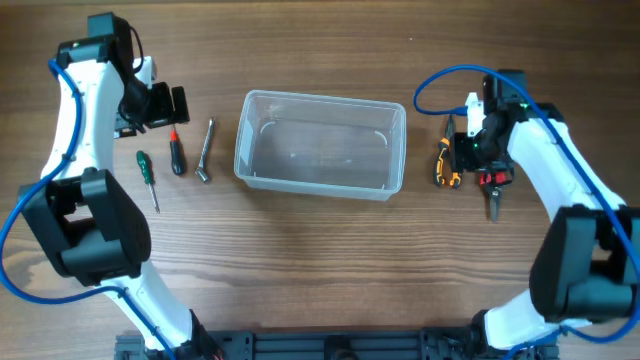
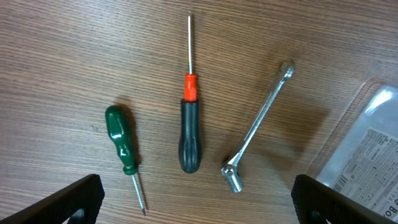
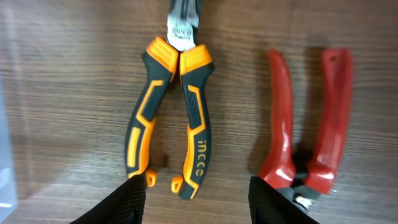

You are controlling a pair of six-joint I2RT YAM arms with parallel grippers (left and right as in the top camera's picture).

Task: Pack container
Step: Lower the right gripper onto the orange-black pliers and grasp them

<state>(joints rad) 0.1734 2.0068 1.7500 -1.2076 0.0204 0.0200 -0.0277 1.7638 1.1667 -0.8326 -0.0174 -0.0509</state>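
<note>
The clear plastic container (image 1: 320, 143) sits empty at the table's middle; its corner shows in the left wrist view (image 2: 373, 149). Left of it lie a green screwdriver (image 1: 148, 175) (image 2: 124, 146), a black-and-red screwdriver (image 1: 176, 152) (image 2: 190, 124) and a metal socket wrench (image 1: 206, 150) (image 2: 258, 127). My left gripper (image 1: 165, 105) (image 2: 196, 208) is open above these tools, holding nothing. Right of the container lie orange-black pliers (image 1: 443, 162) (image 3: 171, 112) and red-handled snips (image 1: 490, 188) (image 3: 308, 124). My right gripper (image 1: 470, 150) (image 3: 196, 202) is open above the orange pliers' handle ends.
The wooden table (image 1: 320, 270) stretches bare in front of the container. A blue cable (image 1: 440, 85) loops above the right arm. A paper label shows through the container wall in the left wrist view (image 2: 379, 165).
</note>
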